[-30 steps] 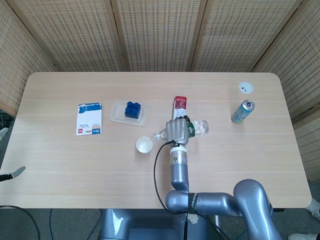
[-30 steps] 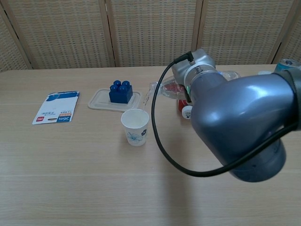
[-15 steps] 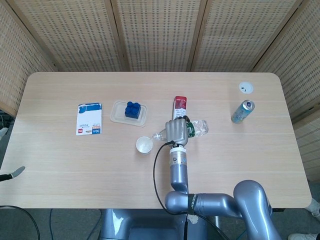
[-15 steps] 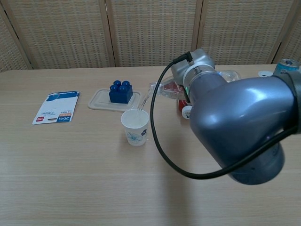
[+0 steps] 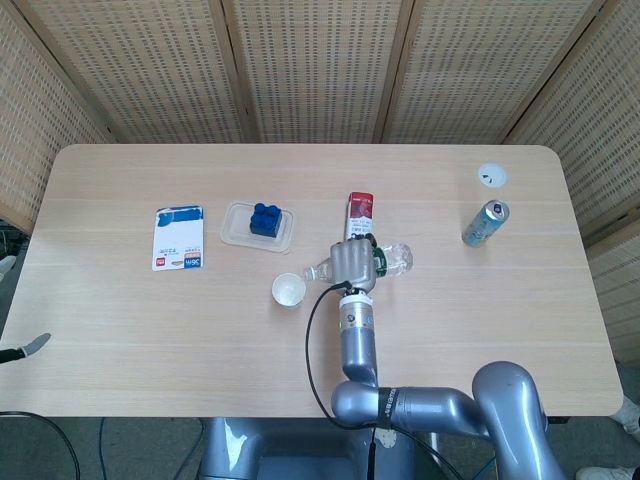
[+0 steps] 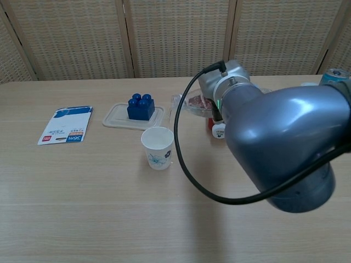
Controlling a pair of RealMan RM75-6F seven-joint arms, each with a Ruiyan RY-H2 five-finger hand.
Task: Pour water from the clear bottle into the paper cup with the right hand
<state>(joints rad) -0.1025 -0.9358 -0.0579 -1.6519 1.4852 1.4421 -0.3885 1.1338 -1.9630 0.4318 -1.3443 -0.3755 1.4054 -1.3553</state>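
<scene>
One hand, the right hand [image 5: 352, 263], grasps the clear bottle [image 5: 394, 258], tipped on its side above the middle of the desk [image 5: 120, 320], mouth toward the paper cup [image 5: 288, 290]. The cup stands upright just left of the hand. A blue block [image 5: 265, 219] sits in a clear tray [image 5: 236, 233] toward the far edge; a can [image 5: 485, 223] stands near the far right corner. The left hand is at the far left edge of the head view.
</scene>
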